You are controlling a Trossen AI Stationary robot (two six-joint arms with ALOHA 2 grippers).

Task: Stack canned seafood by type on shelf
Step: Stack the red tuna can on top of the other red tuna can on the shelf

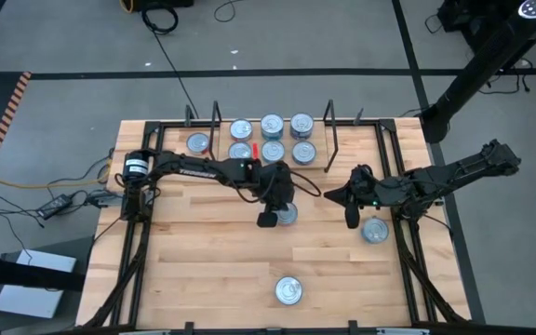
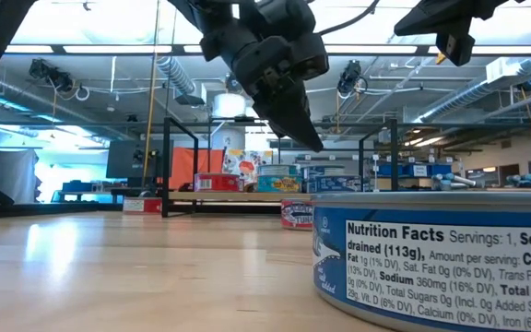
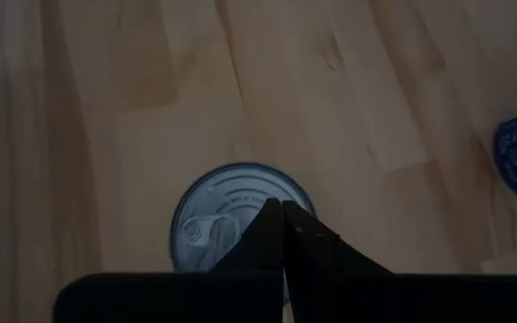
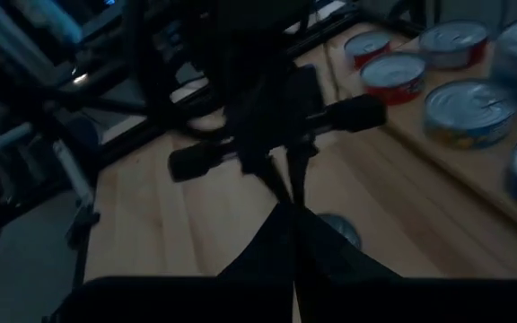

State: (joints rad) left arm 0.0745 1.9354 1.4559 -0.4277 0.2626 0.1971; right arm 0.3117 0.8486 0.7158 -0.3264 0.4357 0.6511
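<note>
our left end effector (image 1: 270, 218) hangs above the middle of the bench (image 1: 194, 270) with its two fingers pressed together and nothing between them. in the left wrist view the closed fingertips (image 3: 281, 235) point down at a silver-lidded tin (image 3: 232, 224), which lies directly under them, apart from them as far as we can judge; the low view shows the fingers clearly above the wood. we judge that the step in hand is the approach to this tin: the next move calls for opening the fingers wide enough to span the tin, then lowering around its rim.

our right end effector (image 1: 352, 216) waits also closed and empty, over the right part of the bench, with another tin (image 1: 374, 230) just beside it on the wood. one more tin (image 1: 288, 290) lies near the front edge, well apart from both arms. on the shelf (image 1: 319, 167) at the back, between the wire frames, several tins (image 1: 272, 126) already stand in rows, and a single tin (image 1: 198, 143) sits left of the left frame.
</note>
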